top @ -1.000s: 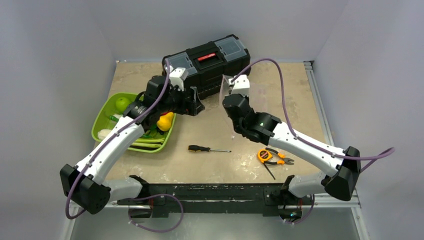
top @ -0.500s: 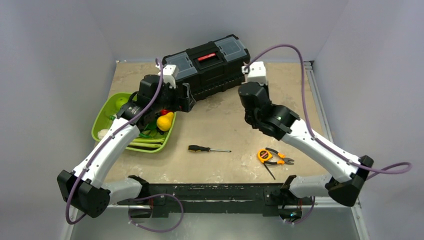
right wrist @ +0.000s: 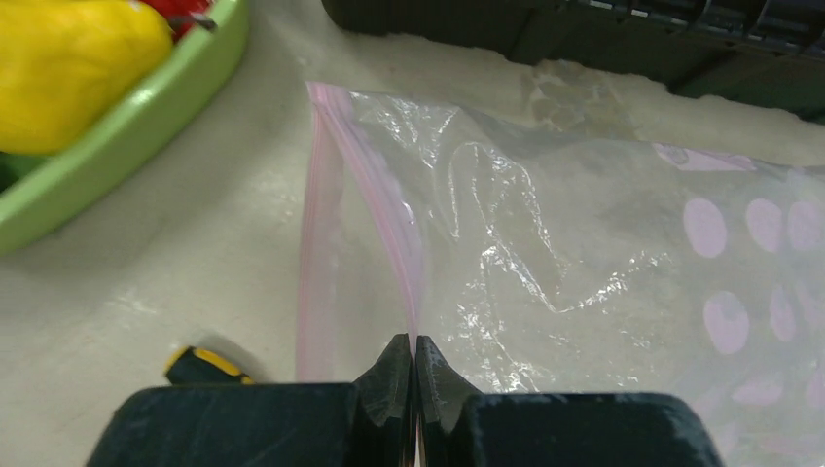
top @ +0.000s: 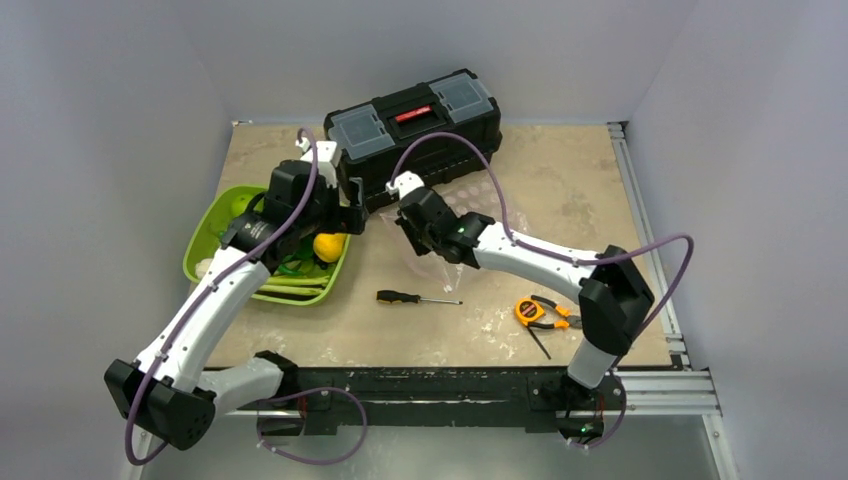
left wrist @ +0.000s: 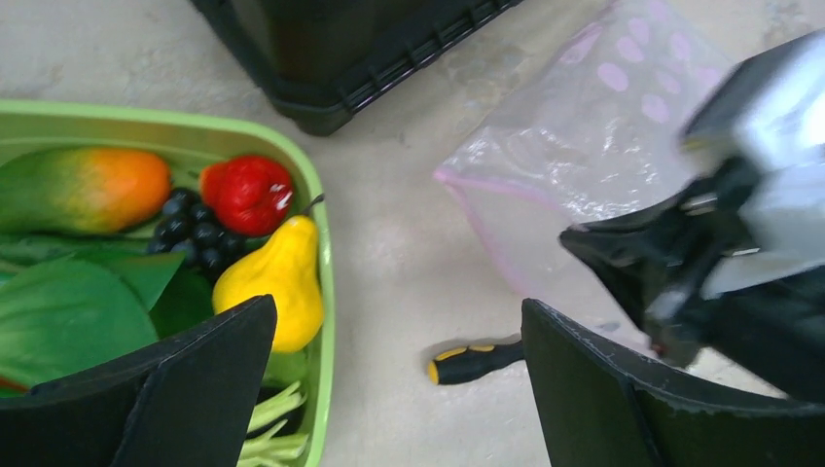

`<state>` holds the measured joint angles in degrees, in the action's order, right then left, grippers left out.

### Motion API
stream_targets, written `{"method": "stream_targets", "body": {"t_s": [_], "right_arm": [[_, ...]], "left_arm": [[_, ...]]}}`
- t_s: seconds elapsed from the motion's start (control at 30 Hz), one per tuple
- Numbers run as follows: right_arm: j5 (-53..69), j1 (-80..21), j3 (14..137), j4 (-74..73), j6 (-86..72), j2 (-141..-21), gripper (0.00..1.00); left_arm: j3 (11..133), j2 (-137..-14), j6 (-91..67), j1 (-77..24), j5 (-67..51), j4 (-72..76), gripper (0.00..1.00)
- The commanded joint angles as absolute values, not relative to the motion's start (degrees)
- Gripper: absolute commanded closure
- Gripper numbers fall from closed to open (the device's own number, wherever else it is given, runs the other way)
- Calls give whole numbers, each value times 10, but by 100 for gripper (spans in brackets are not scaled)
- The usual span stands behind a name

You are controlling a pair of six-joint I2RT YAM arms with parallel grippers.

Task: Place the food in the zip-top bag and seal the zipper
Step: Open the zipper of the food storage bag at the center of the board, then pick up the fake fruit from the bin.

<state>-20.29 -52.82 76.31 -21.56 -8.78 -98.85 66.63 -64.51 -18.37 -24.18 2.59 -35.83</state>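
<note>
The clear zip-top bag (right wrist: 584, 263) is held up by its zip edge in front of the toolbox, and shows in the top view (top: 462, 200) and the left wrist view (left wrist: 593, 126). Its pink zipper (right wrist: 375, 195) runs along the edge nearest the tray. My right gripper (right wrist: 413, 342) is shut on that strip; it also shows in the top view (top: 415, 240). My left gripper (left wrist: 399, 389) is open and empty, hovering over the tray's right rim (top: 353, 212). The food lies in the tray: a yellow pear (left wrist: 277, 282), a red fruit (left wrist: 248, 190), an orange-green piece (left wrist: 92, 187), a green apple (top: 240, 205) and leafy greens (left wrist: 58, 316).
The lime-green tray (left wrist: 321, 224) stands at the left. A black toolbox (top: 420, 120) stands at the back. A screwdriver (top: 415, 297) lies just in front of the bag, its handle toward the tray. Orange pliers (top: 540, 312) lie at the front right.
My right arm has swung from the back right to the left and low, bringing the bag down over the table beside the tray. My left gripper has drifted left toward the tray.
</note>
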Motion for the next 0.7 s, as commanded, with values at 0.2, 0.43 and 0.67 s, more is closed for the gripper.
{"method": "stream_targets", "body": {"t_s": [0.2,0.43,0.67], "right_arm": [[-66,-487,737,-124,-141,-913,100],[-40,-463,717,-99,-150,-897,100],[-38,-457,719,-95,-150,-902,100]], "left_arm": [[666,-704,-112,-227,118,-453,3],[690,-789,-75,-210,119,-473,13],[696,-825,-61,-174,78,-458,15]]}}
